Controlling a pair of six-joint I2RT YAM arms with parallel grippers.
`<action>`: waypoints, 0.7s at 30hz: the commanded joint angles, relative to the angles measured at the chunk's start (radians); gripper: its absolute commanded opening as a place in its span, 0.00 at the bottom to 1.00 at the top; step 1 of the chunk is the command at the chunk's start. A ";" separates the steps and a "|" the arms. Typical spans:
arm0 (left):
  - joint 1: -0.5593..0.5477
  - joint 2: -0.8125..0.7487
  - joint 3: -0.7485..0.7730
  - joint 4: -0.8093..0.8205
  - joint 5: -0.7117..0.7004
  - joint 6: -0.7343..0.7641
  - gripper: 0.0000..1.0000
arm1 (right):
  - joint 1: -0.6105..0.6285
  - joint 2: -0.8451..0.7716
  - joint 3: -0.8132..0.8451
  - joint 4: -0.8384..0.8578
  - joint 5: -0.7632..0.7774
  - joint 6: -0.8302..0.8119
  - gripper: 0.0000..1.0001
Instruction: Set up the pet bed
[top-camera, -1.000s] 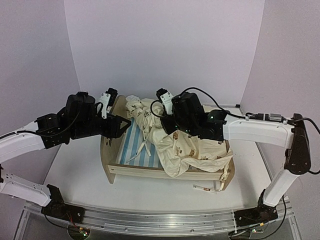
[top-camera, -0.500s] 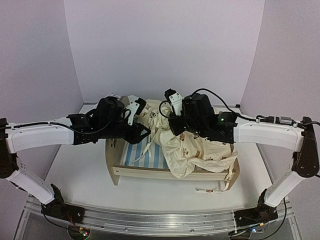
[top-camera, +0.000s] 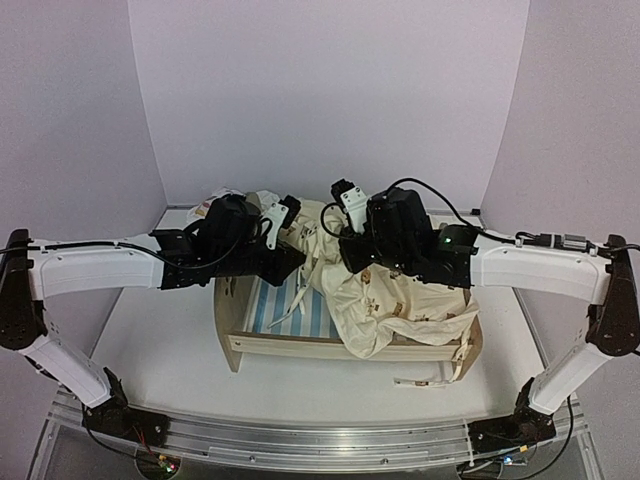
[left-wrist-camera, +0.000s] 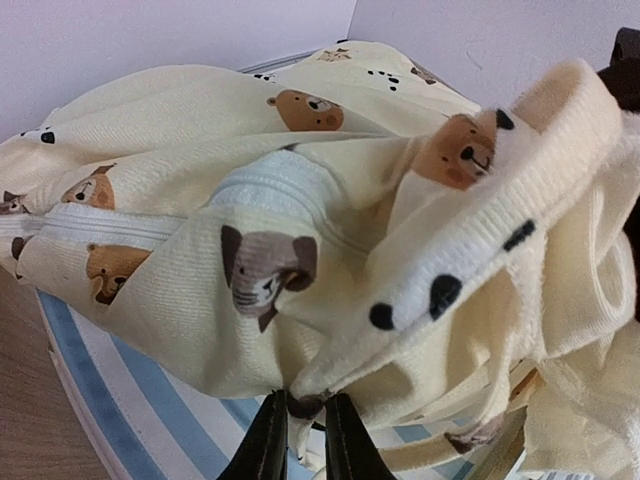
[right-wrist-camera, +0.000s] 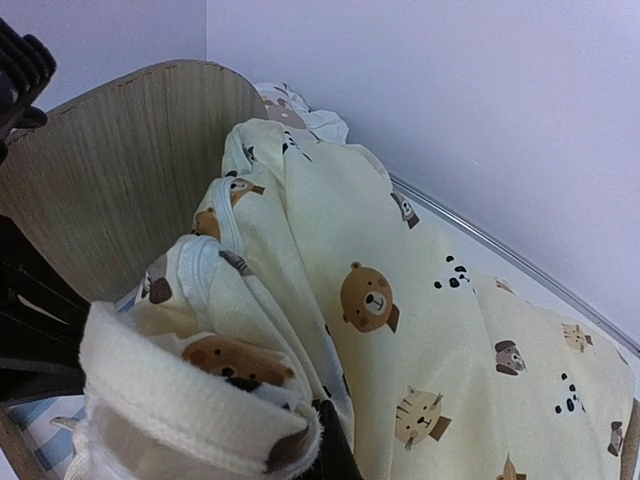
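The left tool (left-wrist-camera: 300, 445) pinches a thin fold at the lower edge of the cream animal-print quilt (left-wrist-camera: 180, 290), its two tips nearly together with only a sliver of cloth between them. The right tool (right-wrist-camera: 325, 455) is pressed together on a bunched hem of the same quilt, just right of it. The two arms meet above the far left part of the pet bed (top-camera: 290, 343), which sits in the middle of the surface (top-camera: 160, 340), its long side toward the near edge. The quilt is heaped over the bed's right half and spills over the near right rail, leaving the striped base (top-camera: 285, 305) bare on the left. The likeliest trouble is the left tool's shallow bite: a pull to spread the quilt could let the fold slip free and drop back in a heap. Pulling apart too hard could drag or tip the light wooden frame instead. Cloth already hanging over the near rail may slide off the bed as the rest shifts, and the loose tie (top-camera: 420, 381) lying on the surface by the near right corner could catch. With both wrists this close, they could also knock together.
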 joint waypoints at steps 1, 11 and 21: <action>-0.003 0.017 0.064 0.048 -0.008 -0.004 0.11 | -0.016 -0.047 -0.012 -0.027 0.013 0.017 0.00; -0.012 -0.060 0.157 -0.181 -0.144 -0.075 0.00 | -0.016 -0.053 -0.021 -0.027 0.015 0.024 0.00; -0.018 -0.115 0.213 -0.412 -0.275 -0.159 0.00 | -0.016 -0.028 -0.015 -0.038 -0.062 0.093 0.00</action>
